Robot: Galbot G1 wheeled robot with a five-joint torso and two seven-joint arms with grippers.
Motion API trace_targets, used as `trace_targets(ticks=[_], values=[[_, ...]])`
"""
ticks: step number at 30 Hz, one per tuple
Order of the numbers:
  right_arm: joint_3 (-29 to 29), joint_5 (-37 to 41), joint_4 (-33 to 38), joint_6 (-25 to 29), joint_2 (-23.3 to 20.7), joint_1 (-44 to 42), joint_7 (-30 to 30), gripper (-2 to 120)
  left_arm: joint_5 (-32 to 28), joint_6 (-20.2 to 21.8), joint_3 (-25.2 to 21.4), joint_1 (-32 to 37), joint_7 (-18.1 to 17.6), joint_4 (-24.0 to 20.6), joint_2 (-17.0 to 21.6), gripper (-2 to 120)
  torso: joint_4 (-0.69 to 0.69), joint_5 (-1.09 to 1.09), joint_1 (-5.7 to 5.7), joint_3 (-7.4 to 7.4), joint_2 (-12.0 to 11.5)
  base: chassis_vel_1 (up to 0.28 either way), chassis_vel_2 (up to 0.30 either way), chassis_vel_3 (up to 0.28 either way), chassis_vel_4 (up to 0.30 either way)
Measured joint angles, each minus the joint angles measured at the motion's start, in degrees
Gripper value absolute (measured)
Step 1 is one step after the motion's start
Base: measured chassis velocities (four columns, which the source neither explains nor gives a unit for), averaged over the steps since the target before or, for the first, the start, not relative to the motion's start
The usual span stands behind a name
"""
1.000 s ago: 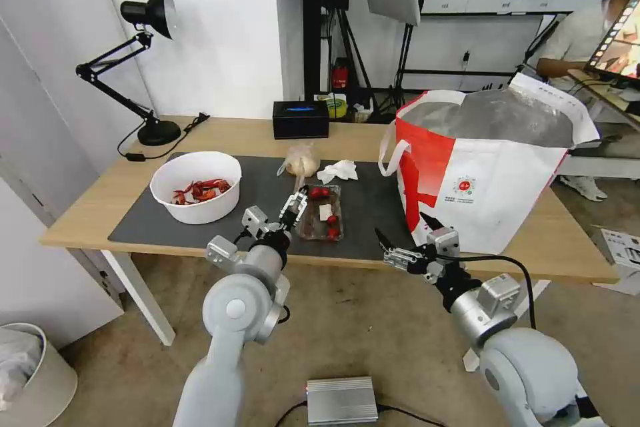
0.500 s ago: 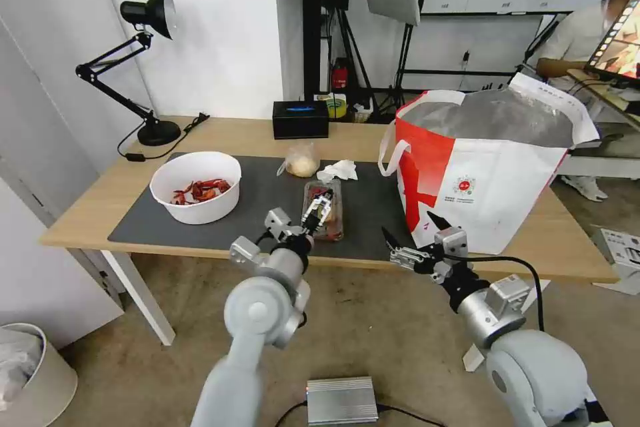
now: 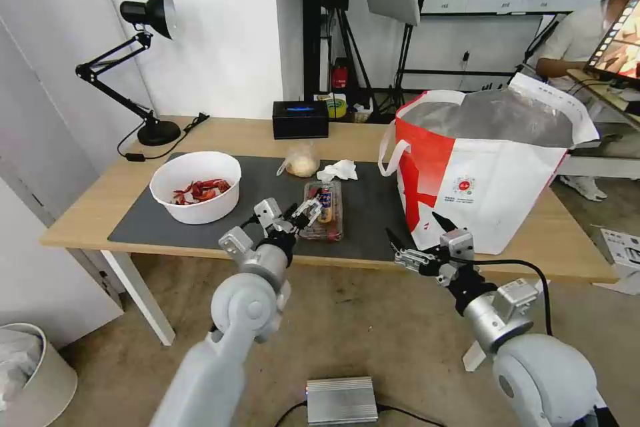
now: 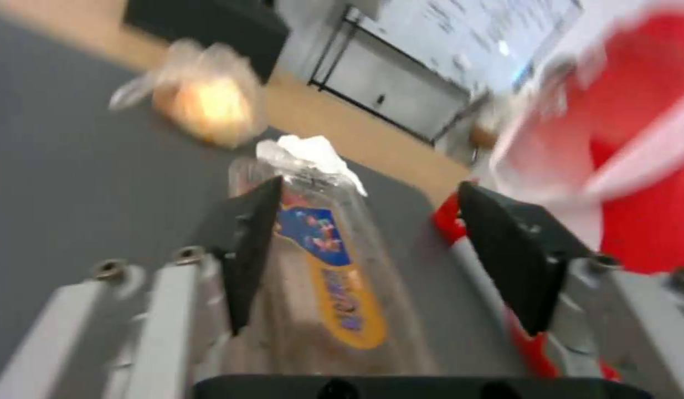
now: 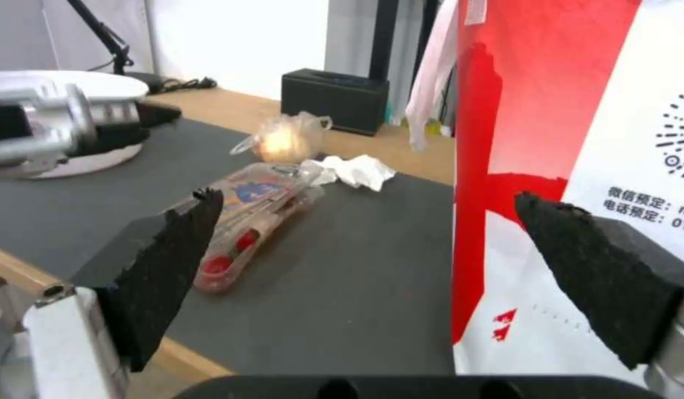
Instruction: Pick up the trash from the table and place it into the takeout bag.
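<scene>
The clear hinged tray (image 3: 325, 212) lies on the dark mat (image 3: 260, 180) of the table (image 3: 87, 217), a blue and orange label on its top. My left gripper (image 3: 305, 209) is open at the tray's near left corner. In the left wrist view the tray (image 4: 327, 277) reaches in between the gripper's (image 4: 371, 260) spread fingers. The white bowl (image 3: 195, 188) of red scraps stands at the left. The small clear bag (image 3: 301, 161) and the tissue (image 3: 338, 170) lie behind the tray. The takeout bag (image 3: 480, 173) stands open at the right. My right gripper (image 3: 419, 240) hangs open at the front edge beside the takeout bag.
A black box (image 3: 301, 119) sits at the table's back edge and a black desk lamp (image 3: 143, 67) at the back left. A silver box (image 3: 342, 400) lies on the floor below. A white bin (image 3: 30, 373) stands at the lower left.
My left gripper swung right over the tray, then came back to its near left corner. The tray's top now shows a label. The right arm drifted slightly right.
</scene>
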Motion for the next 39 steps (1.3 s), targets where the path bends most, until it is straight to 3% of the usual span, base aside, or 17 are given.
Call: trace_targets(ticks=[1,3,4,7,8,12,14,16,18,21,24,31,39], values=[[0.0,0.0,0.0,0.0,0.0,0.0,0.0,100,0.0,0.0,0.0,0.0,0.0,0.0,0.0,63,0.0,0.0,0.0,0.0,0.0,0.0,0.0,0.0,0.0],[0.1,0.7,-0.2,0.0,-0.2,0.3,0.0,100,7.9,-1.7,2.2,-1.1,6.0,2.0,3.9,50,0.0,0.0,0.0,0.0,0.0,0.0,0.0,0.0,0.0],[0.1,0.7,-0.2,0.0,-0.2,0.3,0.0,100,7.9,-1.7,2.2,-1.1,6.0,2.0,3.9,50,0.0,0.0,0.0,0.0,0.0,0.0,0.0,0.0,0.0],[0.0,2.6,-0.4,-0.2,-0.5,0.9,0.3,100,14.5,-3.4,4.4,-2.0,11.6,3.5,6.8,37,0.0,0.0,0.0,0.0,0.0,0.0,0.0,0.0,0.0],[0.0,2.6,-0.4,-0.2,-0.5,0.9,0.3,100,14.5,-3.4,4.4,-2.0,11.6,3.5,6.8,37,0.0,0.0,0.0,0.0,0.0,0.0,0.0,0.0,0.0],[-0.3,9.8,-0.9,-2.0,-1.2,3.0,2.4,100,17.9,-4.0,5.7,-2.6,14.6,4.7,7.9,17,0.0,0.0,0.0,0.0,0.0,0.0,0.0,0.0,0.0],[-0.4,11.0,-1.0,-2.3,-1.2,3.3,2.8,100,18.2,-4.1,5.8,-2.6,14.8,4.9,7.9,15,0.0,0.0,0.0,0.0,0.0,0.0,0.0,0.0,0.0],[-0.8,17.4,-1.4,-3.4,-1.5,5.1,5.2,100,18.6,-4.2,6.3,-2.6,15.2,5.5,7.9,3,0.0,0.0,0.0,0.0,0.0,0.0,0.0,0.0,0.0],[-1.2,20.5,-2.0,-3.8,-1.6,6.2,6.4,100,18.7,-4.2,6.4,-2.6,15.2,5.8,7.9,0,-0.01,0.0,0.0,0.0,0.0,0.0,0.0,0.0,0.0],[-1.9,23.9,-2.8,-4.2,-1.6,7.6,7.7,100,18.9,-4.2,6.5,-2.6,15.2,6.1,7.9,0,-0.01,0.01,0.0,0.0,0.0,0.0,0.0,0.0,0.0],[-4.8,32.3,-6.7,-6.0,-1.4,12.1,10.9,100,19.0,-4.3,6.7,-2.1,15.1,6.6,8.0,0,0.0,0.01,0.0,0.0,0.0,0.0,0.0,0.0,0.0],[-7.4,36.7,-10.4,-7.2,-0.8,16.2,12.8,100,18.9,-4.4,6.5,-1.3,14.7,6.2,7.6,0,-0.01,0.01,0.0,0.0,0.0,0.0,0.0,0.0,0.0],[-11.6,44.8,-15.1,-10.3,1.2,23.9,19.6,100,18.7,-4.4,6.5,-1.0,14.4,6.1,7.3,0,0.0,0.0,0.0,0.0,0.0,0.0,0.0,0.0,0.0]])
